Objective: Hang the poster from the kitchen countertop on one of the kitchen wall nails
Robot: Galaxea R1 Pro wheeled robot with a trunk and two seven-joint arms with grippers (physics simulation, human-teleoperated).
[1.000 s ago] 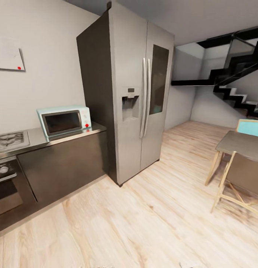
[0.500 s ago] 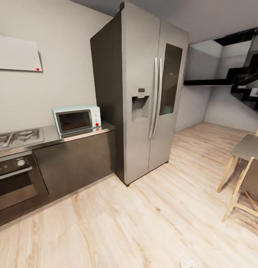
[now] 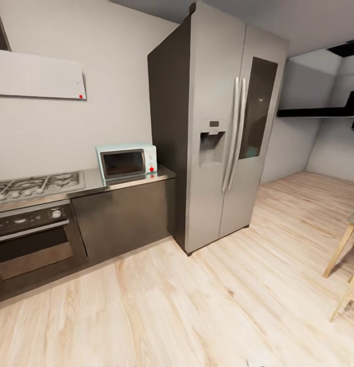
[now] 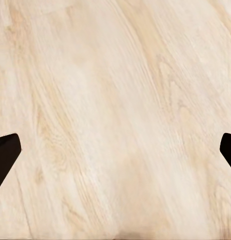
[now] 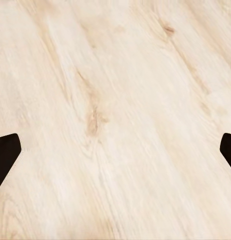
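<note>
One broad stretch of pale wood floor (image 3: 207, 306) lies open from the near edge to the far right, bounded on the left by the dark cabinet fronts (image 3: 123, 216) under the kitchen countertop (image 3: 90, 186) and in the middle by the base of one tall silver two-door fridge (image 3: 225, 127). At the right edge, two light wooden legs (image 3: 345, 265) of a table or stool reach into the open floor. On the countertop sits one pale blue microwave (image 3: 127, 161) at its right end, just beside the fridge, and one gas hob (image 3: 34, 184) to the left, above one dark oven (image 3: 34, 239). One white panel with a red dot (image 3: 39, 76) hangs on the wall over the hob. No poster lies on the stretch of countertop seen from the head camera. Against half a second ago, the whole head picture has slid rightward, so the camera has turned left: more of the oven and hob has come in, and the staircase and most of the table have left. Both wrist views look down on bare floor; the left gripper (image 4: 115, 150) and the right gripper (image 5: 115, 150) each show two dark fingertips at opposite margins, spread wide with nothing between them.
</note>
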